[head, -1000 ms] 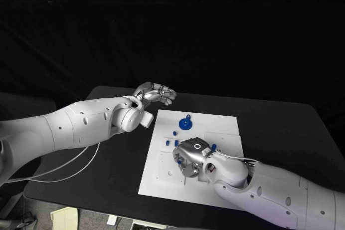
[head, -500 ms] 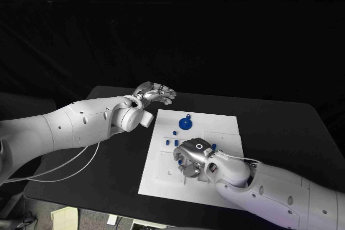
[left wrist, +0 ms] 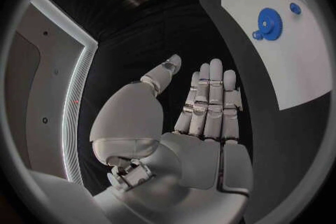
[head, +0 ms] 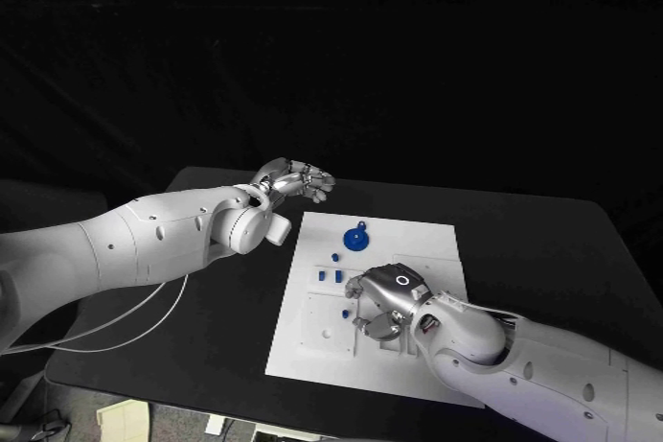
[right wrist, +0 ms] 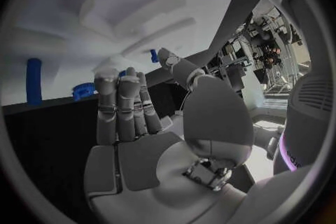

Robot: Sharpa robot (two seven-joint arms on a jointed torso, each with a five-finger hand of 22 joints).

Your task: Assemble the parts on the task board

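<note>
Centrally, the white task board [head: 415,245] lies on the black table [head: 553,250]. Right robot hand [head: 387,303] hangs low over the board's middle, fingers pointing down toward its surface; the wrist view shows them bent and close together with nothing between them. Left robot hand [head: 293,181] sits off the board, past its far left corner, fingers extended and apart, holding nothing. Blue gear [head: 356,238] lies flat on the board's far part; small blue pegs [head: 331,274] stand just nearer, beside the right robot hand
</note>
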